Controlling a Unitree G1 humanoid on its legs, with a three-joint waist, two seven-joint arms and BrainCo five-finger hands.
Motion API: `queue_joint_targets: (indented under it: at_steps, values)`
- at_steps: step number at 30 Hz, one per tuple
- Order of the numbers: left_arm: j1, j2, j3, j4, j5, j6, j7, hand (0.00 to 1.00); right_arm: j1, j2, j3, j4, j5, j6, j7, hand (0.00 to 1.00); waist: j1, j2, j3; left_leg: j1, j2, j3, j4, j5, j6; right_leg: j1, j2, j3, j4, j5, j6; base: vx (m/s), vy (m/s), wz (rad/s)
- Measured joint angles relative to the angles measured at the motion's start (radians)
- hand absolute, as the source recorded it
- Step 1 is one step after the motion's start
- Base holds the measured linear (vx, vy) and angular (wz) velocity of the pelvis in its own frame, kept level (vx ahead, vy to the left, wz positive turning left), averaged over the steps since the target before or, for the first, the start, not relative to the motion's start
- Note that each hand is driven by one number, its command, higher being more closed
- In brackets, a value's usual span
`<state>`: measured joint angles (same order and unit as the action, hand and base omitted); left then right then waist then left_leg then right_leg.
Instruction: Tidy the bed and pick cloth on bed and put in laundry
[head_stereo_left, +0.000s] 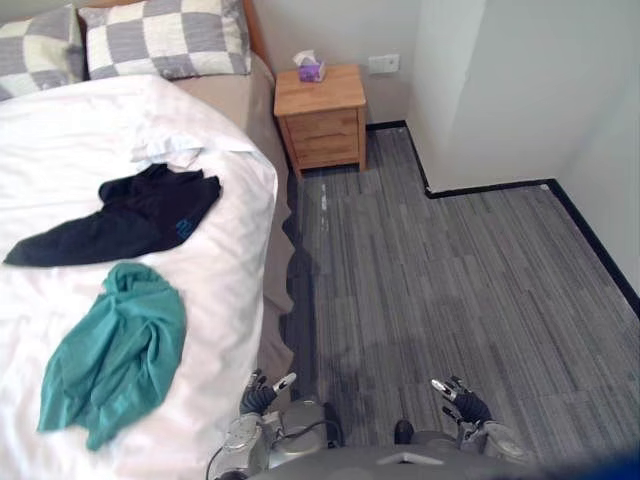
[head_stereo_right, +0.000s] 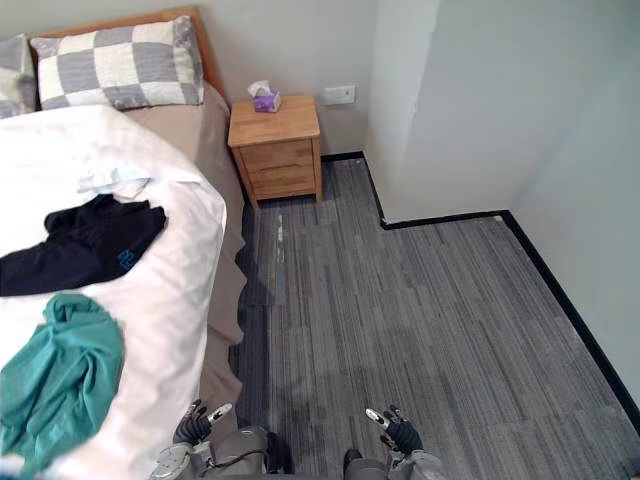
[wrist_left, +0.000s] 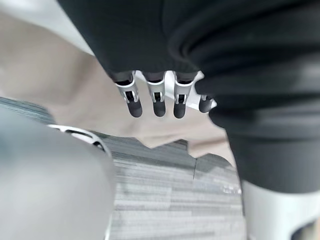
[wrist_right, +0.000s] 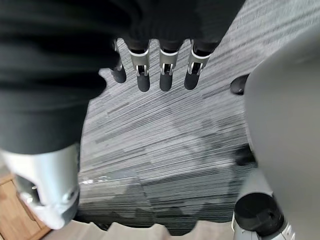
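Three loose pieces lie on the bed (head_stereo_left: 60, 130): a teal cloth (head_stereo_left: 115, 350) nearest the robot, a black garment (head_stereo_left: 130, 220) just beyond it, and what looks like a small white cloth (head_stereo_left: 170, 150) crumpled below the checked pillows (head_stereo_left: 165, 38). All three rest on a soft white duvet, and that is the main hazard: a careless pinch could gather duvet along with cloth and drag the bedding askew, undoing the tidying. The black garment lies farther in, so reaching it probably calls for a lean over the mattress, and a grip on one fold alone may let the rest trail or slip off the bed's edge. The left hand (head_stereo_left: 262, 395) hangs low beside the bed's beige side, its fingers (wrist_left: 159, 102) loosely extended, empty and touching nothing. The right hand (head_stereo_left: 462, 402) hangs over the grey floor (head_stereo_left: 450, 270), its fingers (wrist_right: 166, 75) likewise relaxed and empty.
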<state>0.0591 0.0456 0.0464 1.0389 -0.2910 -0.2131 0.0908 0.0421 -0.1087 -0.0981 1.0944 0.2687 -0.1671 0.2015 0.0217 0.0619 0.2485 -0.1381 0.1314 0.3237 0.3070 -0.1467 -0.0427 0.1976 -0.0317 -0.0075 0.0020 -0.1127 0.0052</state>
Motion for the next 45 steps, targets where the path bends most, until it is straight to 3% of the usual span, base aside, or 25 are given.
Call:
queue_joint_targets:
  at_steps: [1, 3, 5, 8, 9, 10, 12, 14, 16, 17, 19, 21, 22, 23, 24, 26, 30, 32, 34, 37, 39, 42, 43, 44, 45]
  values:
    - [0.001, -0.005, 0.009, -0.001, -0.008, 0.0, 0.001, 0.0, 0.001, 0.001, 0.003, 0.0, 0.0, 0.001, -0.001, 0.0, 0.008, 0.004, -0.003, 0.016, -0.005, 0.024, -0.014, 0.036, 0.041, 0.013, -0.009, -0.001, 0.001, -0.011, 0.016, 0.27, 0.238, -0.32]
    - [-0.003, 0.007, 0.017, -0.011, -0.013, 0.001, -0.001, 0.0, 0.01, 0.02, 0.016, -0.01, -0.014, 0.0, -0.001, 0.0, 0.025, -0.042, -0.011, 0.02, -0.047, 0.057, -0.024, -0.004, 0.072, 0.013, -0.06, -0.033, 0.01, -0.016, 0.038, 0.36, 0.259, -0.25]
    - [-0.001, 0.007, 0.042, -0.029, -0.022, 0.006, -0.005, 0.0, 0.014, 0.031, 0.02, -0.009, -0.036, 0.002, -0.009, 0.0, 0.036, -0.063, -0.02, 0.022, -0.073, 0.081, -0.02, -0.029, 0.089, -0.01, -0.093, -0.039, 0.037, -0.033, 0.064, 0.31, 0.168, -0.23]
    - [0.0, 0.008, 0.031, -0.034, -0.019, 0.015, -0.02, 0.0, 0.012, 0.024, 0.017, -0.009, -0.087, 0.008, -0.011, 0.0, 0.049, -0.06, -0.023, 0.071, -0.103, 0.106, -0.025, -0.083, 0.119, -0.053, -0.131, -0.062, 0.204, -0.086, 0.105, 0.28, 0.131, -0.25]
    - [0.004, 0.01, 0.022, -0.03, -0.005, 0.016, -0.02, 0.0, 0.013, 0.025, -0.01, -0.012, -0.095, 0.008, -0.01, 0.0, 0.042, -0.06, -0.027, 0.11, -0.118, 0.103, -0.052, -0.098, 0.114, -0.117, -0.148, -0.064, 0.386, -0.102, 0.12, 0.25, 0.13, 0.02]
    - [0.009, 0.02, -0.01, -0.02, 0.009, 0.015, -0.02, 0.0, 0.013, 0.03, -0.03, -0.026, -0.094, 0.005, -0.01, 0.0, 0.028, -0.065, -0.033, 0.159, -0.142, 0.088, -0.094, -0.1, 0.114, -0.208, -0.175, -0.073, 0.621, -0.081, 0.104, 0.27, 0.13, 0.18]
    - [0.009, 0.042, -0.046, -0.003, 0.028, 0.012, -0.02, 0.0, 0.013, 0.032, -0.042, -0.037, -0.093, 0.01, -0.018, 0.0, 0.004, -0.08, -0.035, 0.236, -0.174, 0.05, -0.129, -0.107, 0.124, -0.32, -0.219, -0.094, 0.904, -0.069, 0.104, 0.37, 0.068, 0.57]
    - [0.011, 0.046, -0.057, 0.007, 0.032, 0.012, -0.019, 0.0, 0.009, 0.03, -0.047, -0.04, -0.093, 0.018, -0.046, 0.0, -0.012, -0.082, -0.036, 0.301, -0.168, 0.02, -0.133, -0.121, 0.133, -0.371, -0.222, -0.138, 1.0, -0.123, 0.085, 0.46, -0.029, 0.67]
    - [0.004, 0.044, -0.075, 0.008, 0.029, 0.013, -0.018, 0.0, -0.004, 0.028, -0.05, -0.04, -0.093, 0.023, -0.069, 0.0, -0.026, -0.072, -0.031, 0.361, -0.136, -0.017, -0.148, -0.122, 0.132, -0.407, -0.188, -0.205, 0.935, -0.166, 0.051, 0.46, -0.149, 0.72]
    - [0.0, 0.039, -0.085, 0.009, 0.028, 0.021, -0.019, 0.0, -0.01, 0.031, -0.056, -0.059, -0.075, 0.023, -0.075, 0.0, -0.037, -0.049, -0.017, 0.395, -0.082, -0.063, -0.151, -0.121, 0.131, -0.437, -0.127, -0.247, 0.771, -0.17, 0.043, 0.49, -0.224, 0.79]
    - [-0.004, 0.036, -0.085, 0.009, 0.028, 0.035, -0.019, 0.0, -0.011, 0.032, -0.057, -0.068, -0.055, 0.03, -0.077, 0.0, -0.042, -0.045, -0.014, 0.41, -0.055, -0.093, -0.153, -0.122, 0.13, -0.454, -0.103, -0.255, 0.633, -0.146, 0.046, 0.36, -0.223, 0.76]
    - [-0.001, 0.041, -0.081, 0.006, 0.038, 0.042, -0.019, 0.0, -0.008, 0.042, -0.061, -0.079, -0.017, 0.056, -0.076, 0.0, -0.045, -0.066, -0.018, 0.441, -0.037, -0.123, -0.165, -0.15, 0.062, -0.461, -0.094, -0.244, 0.291, 0.028, 0.05, 0.44, -0.324, 0.78]
    - [0.002, 0.044, -0.077, 0.008, 0.041, 0.046, -0.019, 0.0, -0.008, 0.053, -0.065, -0.079, -0.012, 0.06, -0.076, 0.0, -0.043, -0.075, -0.018, 0.455, -0.034, -0.127, -0.165, -0.165, 0.023, -0.446, -0.096, -0.241, 0.269, 0.143, 0.011, 0.47, -0.313, 0.47]
    - [-0.008, 0.021, -0.062, 0.02, 0.05, 0.051, -0.02, 0.0, -0.021, 0.039, -0.092, -0.078, -0.009, 0.08, -0.078, 0.0, -0.032, -0.029, -0.001, 0.469, 0.013, -0.123, -0.169, -0.168, -0.01, -0.426, -0.056, -0.269, 0.287, 0.126, -0.034, 0.4, -0.278, 0.18]
    - [-0.006, 0.007, -0.059, 0.017, 0.055, 0.048, -0.022, 0.0, -0.031, 0.039, -0.102, -0.078, -0.009, 0.083, -0.079, 0.0, -0.032, -0.021, 0.006, 0.474, 0.017, -0.111, -0.171, -0.143, -0.014, -0.438, -0.057, -0.268, 0.331, 0.087, -0.047, 0.36, -0.26, 0.1]
    - [-0.007, 0.002, -0.044, 0.006, 0.071, 0.047, -0.021, 0.0, -0.039, 0.045, -0.103, -0.08, -0.011, 0.086, -0.076, 0.0, -0.042, -0.033, 0.017, 0.513, 0.028, -0.108, -0.183, -0.087, -0.043, -0.441, -0.067, -0.285, 0.427, -0.008, -0.059, 0.32, -0.301, 0.14]
    - [-0.004, 0.003, -0.035, 0.005, 0.076, 0.036, -0.013, 0.0, -0.039, 0.049, -0.1, -0.086, -0.01, 0.109, -0.081, 0.0, -0.045, -0.044, 0.012, 0.511, 0.063, -0.115, -0.104, -0.064, -0.043, -0.433, -0.066, -0.308, 0.515, -0.136, -0.054, 0.22, -0.239, 0.12]
    - [0.007, -0.002, -0.033, 0.005, 0.059, 0.026, 0.005, 0.0, -0.039, 0.048, -0.107, -0.082, -0.045, 0.145, -0.082, 0.0, -0.042, -0.03, -0.013, 0.418, 0.106, -0.143, 0.086, -0.059, -0.044, -0.41, -0.032, -0.313, 0.481, -0.149, -0.054, 0.16, -0.195, 0.03]
    - [0.025, -0.005, 0.028, -0.002, 0.018, -0.005, 0.004, 0.0, -0.034, 0.035, -0.103, -0.076, -0.09, 0.189, -0.078, 0.0, -0.032, -0.016, -0.014, 0.213, 0.169, -0.235, 0.497, 0.088, -0.061, -0.307, 0.025, -0.314, 0.378, -0.15, -0.061, 0.22, -0.152, -0.01]
    - [0.041, -0.019, 0.075, -0.044, 0.006, -0.034, 0.002, 0.0, -0.026, 0.03, -0.098, -0.051, -0.098, 0.204, -0.078, 0.0, -0.013, -0.022, -0.003, 0.027, 0.163, -0.232, 0.78, -0.028, -0.04, -0.163, 0.052, -0.297, 0.282, -0.153, -0.087, 0.29, -0.07, -0.1]
    - [0.046, -0.025, 0.078, -0.076, 0.009, -0.043, 0.0, 0.0, -0.022, 0.029, -0.095, -0.045, -0.105, 0.207, -0.076, 0.0, 0.016, -0.022, -0.003, -0.028, 0.128, -0.181, 0.703, -0.086, -0.02, -0.107, 0.051, -0.247, 0.252, -0.16, -0.081, 0.3, 0.017, -0.66]
    - [0.045, -0.032, 0.083, -0.083, 0.011, -0.059, -0.003, 0.0, -0.013, 0.032, -0.087, -0.053, -0.136, 0.203, -0.074, 0.0, 0.037, -0.031, -0.002, -0.057, 0.048, -0.126, 0.317, -0.108, -0.011, -0.072, 0.02, -0.165, 0.24, -0.176, -0.064, 0.34, 0.144, -0.93]
    - [0.043, -0.032, 0.082, -0.083, 0.011, -0.059, -0.003, 0.0, -0.01, 0.033, -0.087, -0.057, -0.136, 0.203, -0.074, 0.0, 0.037, -0.031, -0.003, -0.054, 0.036, -0.114, 0.229, -0.094, -0.012, -0.066, 0.012, -0.15, 0.241, -0.184, -0.053, 0.32, 0.185, -0.61]
    - [0.042, -0.038, 0.083, -0.083, 0.007, -0.058, -0.002, 0.0, -0.005, 0.035, -0.082, -0.061, -0.137, 0.197, -0.075, 0.0, 0.04, -0.034, -0.004, -0.044, 0.018, -0.097, 0.101, 0.024, 0.014, -0.054, -0.003, -0.122, 0.25, -0.203, -0.018, 0.46, 0.25, -0.7]
    - [0.04, -0.027, 0.084, -0.082, 0.008, -0.057, -0.001, 0.0, 0.0, 0.051, -0.066, -0.06, -0.144, 0.195, -0.076, 0.0, 0.049, -0.057, -0.022, -0.008, -0.012, -0.052, 0.063, 0.046, 0.04, -0.039, -0.029, -0.086, 0.246, -0.213, 0.001, 0.48, 0.231, -0.56]
